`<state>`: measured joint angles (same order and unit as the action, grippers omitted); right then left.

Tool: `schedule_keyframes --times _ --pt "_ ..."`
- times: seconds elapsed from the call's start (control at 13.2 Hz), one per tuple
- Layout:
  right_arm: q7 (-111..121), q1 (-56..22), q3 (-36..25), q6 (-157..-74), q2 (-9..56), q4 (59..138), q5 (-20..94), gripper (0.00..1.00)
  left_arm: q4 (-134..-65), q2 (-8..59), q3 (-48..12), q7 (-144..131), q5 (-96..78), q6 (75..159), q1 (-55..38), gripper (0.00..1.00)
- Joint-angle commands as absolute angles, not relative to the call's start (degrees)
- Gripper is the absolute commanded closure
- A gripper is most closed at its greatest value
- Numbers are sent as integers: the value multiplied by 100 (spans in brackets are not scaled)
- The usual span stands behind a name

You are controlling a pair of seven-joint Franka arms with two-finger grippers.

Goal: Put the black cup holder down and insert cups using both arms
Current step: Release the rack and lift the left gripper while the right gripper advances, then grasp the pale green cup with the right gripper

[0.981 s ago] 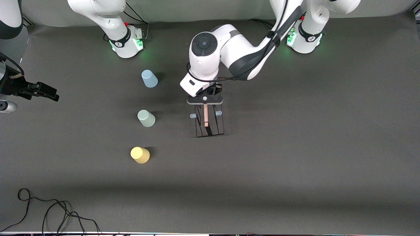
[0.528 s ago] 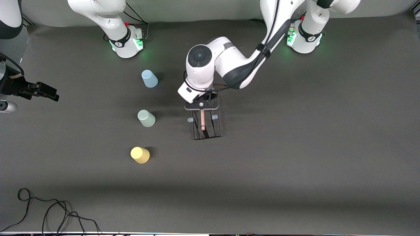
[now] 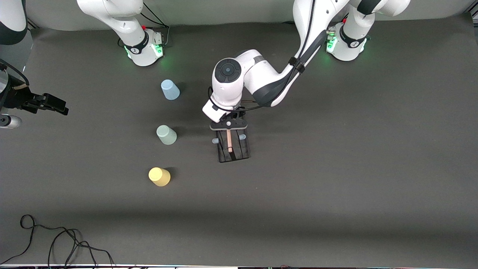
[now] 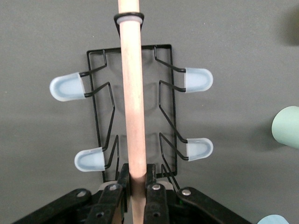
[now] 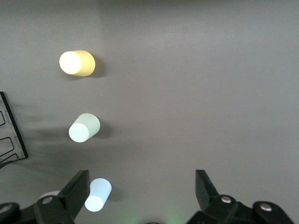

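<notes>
- The bench (image 3: 336, 168) is covered in dark grey.
- The black cup holder (image 3: 232, 147) is gripped by its wooden rod in the clenched left claw (image 3: 228, 125), mid-bench.
- The right claw (image 5: 140, 198) is held released, waiting above the bench at the right arm's end.
- Three cups, blue (image 3: 170, 89), grey-green (image 3: 166, 135) and yellow (image 3: 159, 176), are lined up beside the holder, toward the right arm's end.

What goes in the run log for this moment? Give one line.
left pincer: shut on black cup holder rod, over table | right pincer: open, waiting | blue, grey-green, yellow cups: on table, not inserted
</notes>
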<state>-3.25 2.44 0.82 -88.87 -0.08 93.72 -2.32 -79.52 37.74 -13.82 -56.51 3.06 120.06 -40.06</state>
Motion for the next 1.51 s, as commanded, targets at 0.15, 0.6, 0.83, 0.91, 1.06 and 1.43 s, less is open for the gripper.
schedule_keyframes --times 0.15,0.6,0.83,0.91,1.06,1.43 --pt "-1185 -262 132 -8859 0 9431 -54 0 -7770 3824 -1327 -5502 422 12015 -4096 1" --pt "-2063 -693 123 -9192 -88 9878 500 0 -7612 2824 -1345 -5293 256 10753 -3421 0" --pt "-2294 -904 123 -10112 -394 10894 659 0 -7620 2051 -1310 -3478 -341 9540 -2465 0" --pt "-2294 -966 123 -10586 -456 11316 659 0 -7646 1804 -1310 -3063 -395 9145 -2096 0" --pt "-2294 -1116 123 -11413 -466 11959 659 0 -7690 1364 -1266 -2595 -308 8625 -1620 0" --pt "-2452 -1353 123 -12726 -177 12911 659 0 -8514 336 -1257 -1319 -114 8306 -397 0"
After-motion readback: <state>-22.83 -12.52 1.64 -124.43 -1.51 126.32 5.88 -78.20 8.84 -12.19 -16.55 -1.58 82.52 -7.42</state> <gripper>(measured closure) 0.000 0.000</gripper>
